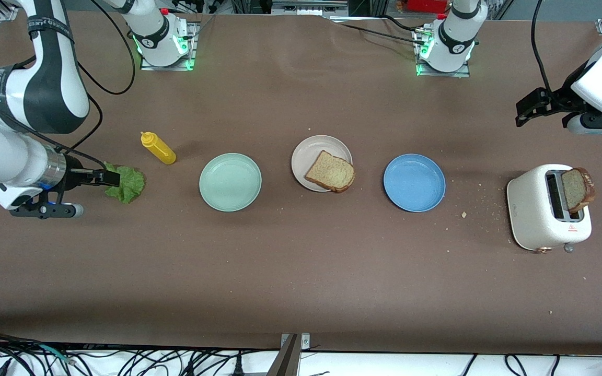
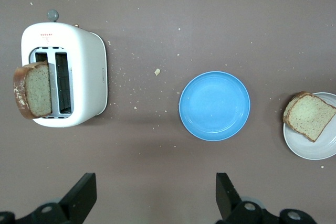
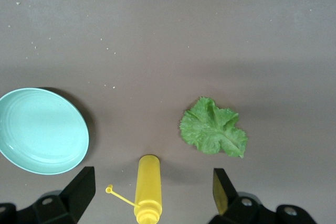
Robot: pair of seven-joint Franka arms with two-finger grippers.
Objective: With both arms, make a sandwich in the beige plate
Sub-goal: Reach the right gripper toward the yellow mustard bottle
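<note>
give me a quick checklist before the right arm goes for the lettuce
1. Right gripper open and empty, over the lettuce leaf: ok.
2. Lettuce leaf lying free on the table, apart from the yellow squeeze bottle: ok.
3. Beige plate ready with one bread slice on it: ok, though the slice overhangs the rim.
4. Second bread slice standing in the toaster: ok.
5. Left gripper open, waiting up at the left arm's end of the table: ok.
6. Whether the right gripper's height suits a grasp: not yet, still too high.
</note>
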